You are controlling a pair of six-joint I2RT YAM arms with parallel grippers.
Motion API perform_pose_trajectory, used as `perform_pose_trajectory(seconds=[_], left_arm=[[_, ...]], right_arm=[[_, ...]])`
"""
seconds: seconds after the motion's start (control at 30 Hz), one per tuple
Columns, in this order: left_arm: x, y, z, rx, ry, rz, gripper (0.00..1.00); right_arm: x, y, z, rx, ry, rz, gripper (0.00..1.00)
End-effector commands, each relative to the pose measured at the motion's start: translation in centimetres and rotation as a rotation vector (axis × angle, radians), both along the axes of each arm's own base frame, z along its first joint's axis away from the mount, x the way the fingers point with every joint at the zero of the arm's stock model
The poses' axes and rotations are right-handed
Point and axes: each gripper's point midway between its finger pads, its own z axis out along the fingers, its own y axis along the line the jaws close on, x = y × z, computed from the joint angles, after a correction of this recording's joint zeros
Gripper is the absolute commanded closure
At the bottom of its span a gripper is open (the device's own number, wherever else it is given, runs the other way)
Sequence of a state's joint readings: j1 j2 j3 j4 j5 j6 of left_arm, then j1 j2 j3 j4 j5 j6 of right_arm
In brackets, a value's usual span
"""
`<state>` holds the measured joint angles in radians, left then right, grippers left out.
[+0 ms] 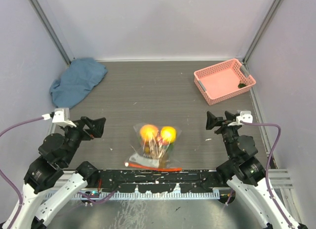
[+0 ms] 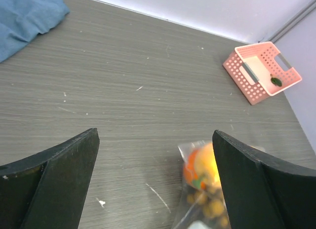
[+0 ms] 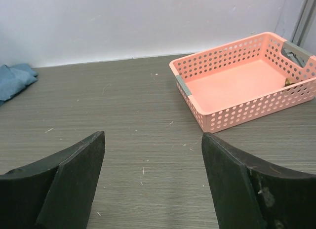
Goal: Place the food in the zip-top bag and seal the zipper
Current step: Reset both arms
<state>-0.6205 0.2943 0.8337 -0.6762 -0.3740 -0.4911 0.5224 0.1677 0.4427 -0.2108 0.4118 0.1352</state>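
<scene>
- Top view: the bag [image 1: 154, 151] lies between the left pincer [image 1: 100, 127] and the right pincer [image 1: 211, 122], touching neither. The food [image 1: 158, 134] is inside.
- Left wrist: fingers wide, holding nothing. The bag sits ahead, by the right finger.
- Right wrist: fingers wide, empty. The basket [image 3: 242, 86] is ahead to the right.
- I think filling is done. Next, press along the zipper [image 1: 165, 168] if it gapes.

The zip-top bag [image 1: 155, 149], food [image 1: 158, 135] inside, lies at the bench's [image 1: 148, 86] near edge. The cloth [image 1: 76, 81] lies well behind-left of the bag, the basket [image 1: 222, 81] well behind-right.
</scene>
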Motion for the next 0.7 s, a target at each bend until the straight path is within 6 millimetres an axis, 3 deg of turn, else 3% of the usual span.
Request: perform_pose_trajectory(seconds=[0.0,0.27,0.33,0.37,0.67], left_arm=[[-0.1,1.5,-0.5,0.071,-0.024,0.045,0.02],[-0.7,2.7,0.1,0.075,-0.07,0.079,0.02],[-0.9,3.1,0.2,0.067,-0.081,0.091,0.02],[-1.0,3.3,0.1,0.065,-0.086,0.097,0.02],[-1.3,3.4,0.3,0.043,-0.117,0.091,0.02]], right_arm=[[0.0,-0.7,1.1,0.032,-0.04,-0.039,0.17],[-0.1,-1.2,1.4,0.035,-0.048,-0.065,0.15],[-0.1,-1.5,1.4,0.038,-0.049,-0.077,0.02],[-0.1,-1.6,1.4,0.039,-0.05,-0.082,0.0],[-0.1,-1.8,1.3,0.041,-0.051,-0.096,0.0]])
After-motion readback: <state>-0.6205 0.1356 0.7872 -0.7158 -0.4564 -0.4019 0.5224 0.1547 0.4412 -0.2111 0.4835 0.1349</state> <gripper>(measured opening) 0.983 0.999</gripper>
